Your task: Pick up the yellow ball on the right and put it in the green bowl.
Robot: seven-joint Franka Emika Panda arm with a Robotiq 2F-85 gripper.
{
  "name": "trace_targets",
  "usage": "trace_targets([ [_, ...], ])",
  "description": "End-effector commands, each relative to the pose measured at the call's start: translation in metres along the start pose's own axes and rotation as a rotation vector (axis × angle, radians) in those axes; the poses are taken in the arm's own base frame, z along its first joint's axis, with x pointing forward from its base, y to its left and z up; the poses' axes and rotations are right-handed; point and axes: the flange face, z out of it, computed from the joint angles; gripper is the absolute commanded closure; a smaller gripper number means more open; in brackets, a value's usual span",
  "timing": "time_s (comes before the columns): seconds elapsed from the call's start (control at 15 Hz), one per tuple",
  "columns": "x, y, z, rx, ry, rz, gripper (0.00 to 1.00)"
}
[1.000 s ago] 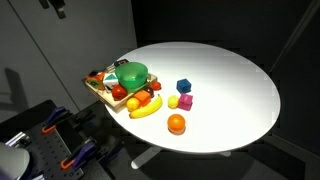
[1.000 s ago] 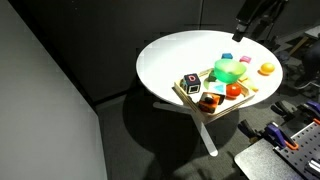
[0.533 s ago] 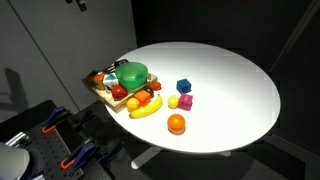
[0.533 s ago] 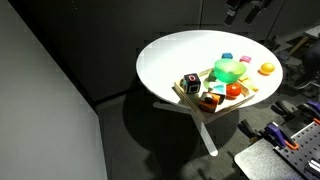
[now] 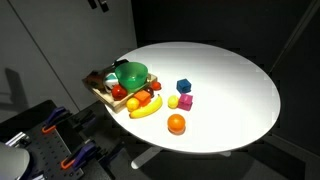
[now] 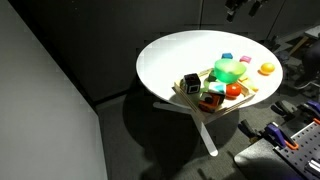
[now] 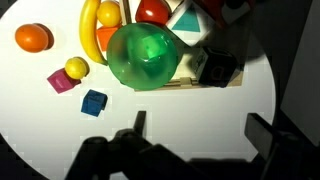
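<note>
The small yellow ball (image 5: 173,101) lies on the white round table next to a magenta cube (image 5: 186,101); in the wrist view the ball (image 7: 76,68) is at upper left. The green bowl (image 5: 131,73) sits on a wooden tray (image 5: 100,94); it also shows in an exterior view (image 6: 229,70) and the wrist view (image 7: 145,57). My gripper (image 7: 200,130) is open and empty, high above the table, with bare tabletop between its fingers. In both exterior views it only shows at the top edge (image 5: 98,4) (image 6: 240,8).
A larger orange ball (image 5: 176,123), a banana (image 5: 146,107) and a blue cube (image 5: 184,86) lie near the yellow ball. The tray holds a black cube (image 7: 215,67) and red fruit (image 7: 152,10). The table edge (image 5: 270,120) drops off all around.
The gripper has moved sideways along the top of one exterior view and up in the other, towards the table's middle. Nothing on the table has moved.
</note>
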Motion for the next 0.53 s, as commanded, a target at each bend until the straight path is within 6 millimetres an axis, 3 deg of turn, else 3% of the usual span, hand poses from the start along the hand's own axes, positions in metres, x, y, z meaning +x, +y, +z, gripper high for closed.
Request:
trace_targets([
  [0.0, 0.023, 0.011, 0.006, -0.051, -0.044, 0.044, 0.0],
  [0.47, 0.043, 0.059, 0.039, -0.12, -0.157, 0.12, 0.0],
])
